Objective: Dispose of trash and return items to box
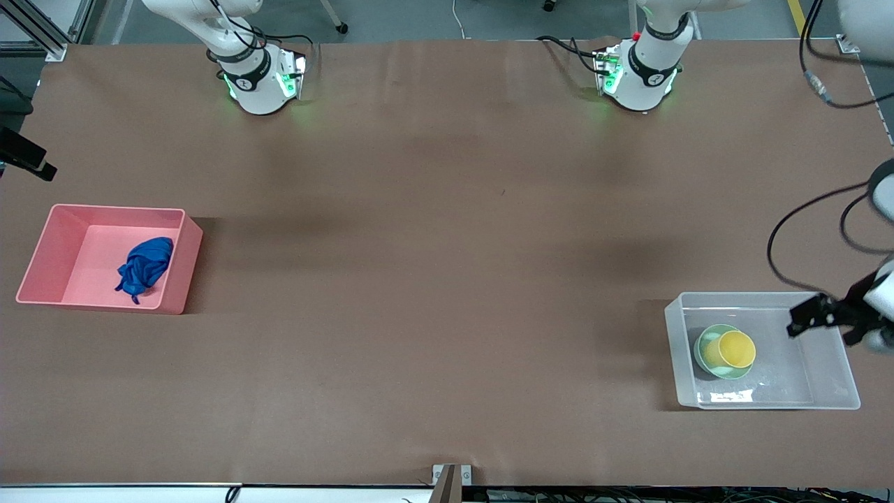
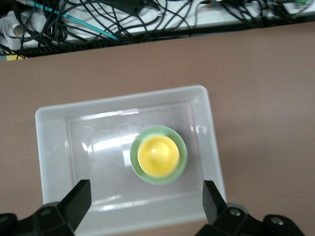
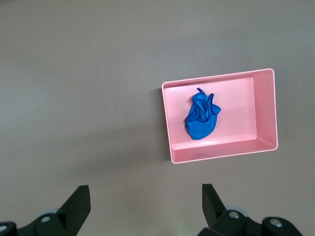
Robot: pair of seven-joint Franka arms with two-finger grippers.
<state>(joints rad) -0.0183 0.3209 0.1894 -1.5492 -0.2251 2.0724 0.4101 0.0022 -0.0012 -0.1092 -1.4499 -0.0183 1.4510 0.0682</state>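
Your brown worktop (image 1: 433, 279), crumpled blue cloth (image 1: 144, 267) in pink bin (image 1: 43, 253), yellow cup (image 1: 735, 349) inside green bowl (image 1: 705, 340) in clear box (image 1: 831, 377), left gripper (image 1: 803, 320) over box with jaws apart, right gripper (image 3: 142, 206) up high with jaws apart.

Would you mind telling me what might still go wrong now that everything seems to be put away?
1. The left pincer hangs open over the clear box, at its rim toward the left arm's end; a low retreat might clip the wall and shift it.
2. The yellow cup sits loose in the green bowl, so a knock to the box could tip it out.
3. The blue cloth lies in the pink bin; little risk there.
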